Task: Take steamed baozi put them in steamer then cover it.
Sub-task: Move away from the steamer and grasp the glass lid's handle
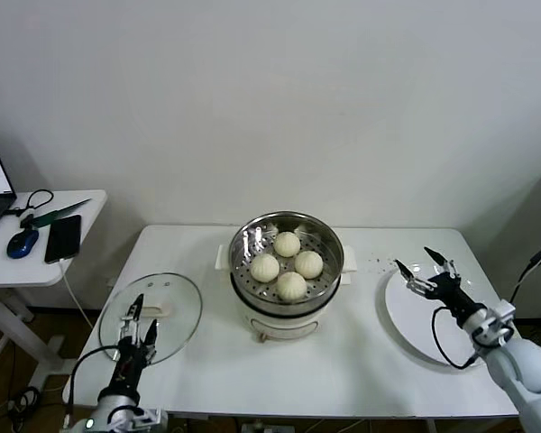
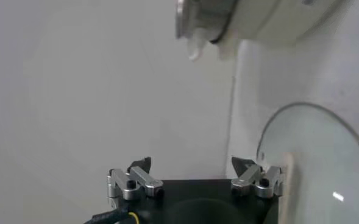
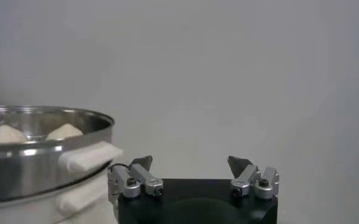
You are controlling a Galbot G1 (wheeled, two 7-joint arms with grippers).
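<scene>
Four soft baozi sit in the steamer; the slippery, fragile glass lid wants its knob gripped by the left claw, jaws apart; right claw likewise apart.

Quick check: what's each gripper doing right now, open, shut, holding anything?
Left gripper: open, empty, over the glass lid.
Right gripper: open, empty, above the white plate.

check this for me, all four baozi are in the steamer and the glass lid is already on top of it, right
Not quite. The four baozi are in the steamer, but the glass lid is not on it: the head view shows it lying flat on the table to the robot's left of the steamer, which stands uncovered.
</scene>
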